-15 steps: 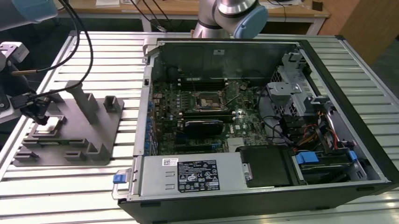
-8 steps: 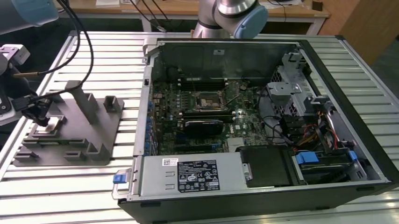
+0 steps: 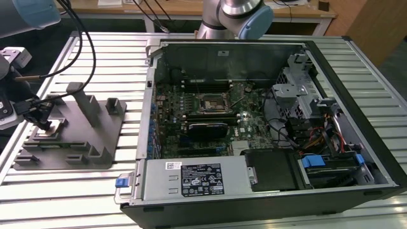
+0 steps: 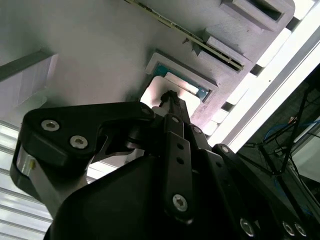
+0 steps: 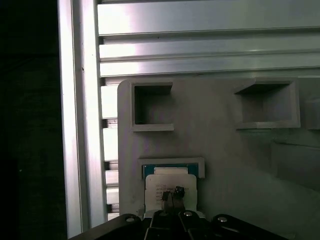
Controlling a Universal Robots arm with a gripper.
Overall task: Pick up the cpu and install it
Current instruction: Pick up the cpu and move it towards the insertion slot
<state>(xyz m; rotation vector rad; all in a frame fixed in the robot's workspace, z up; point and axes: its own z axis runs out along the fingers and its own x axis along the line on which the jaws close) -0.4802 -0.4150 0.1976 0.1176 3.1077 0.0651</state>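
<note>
The cpu lies flat in a shallow recess at the near-left part of the grey tray in the exterior view, pale with a silver top. My gripper stands straight over it, its fingers drawn together with the tips down on the chip's top. In both wrist views the narrow black tip of the gripper meets the cpu, which sits inside its raised frame on the tray. The black socket sits open on the motherboard inside the computer case.
The open computer case lies on its side at the exterior view's right, with cables and drive bays at its right end. Upright posts rise from the tray just beside my gripper. The slatted aluminium table runs under everything.
</note>
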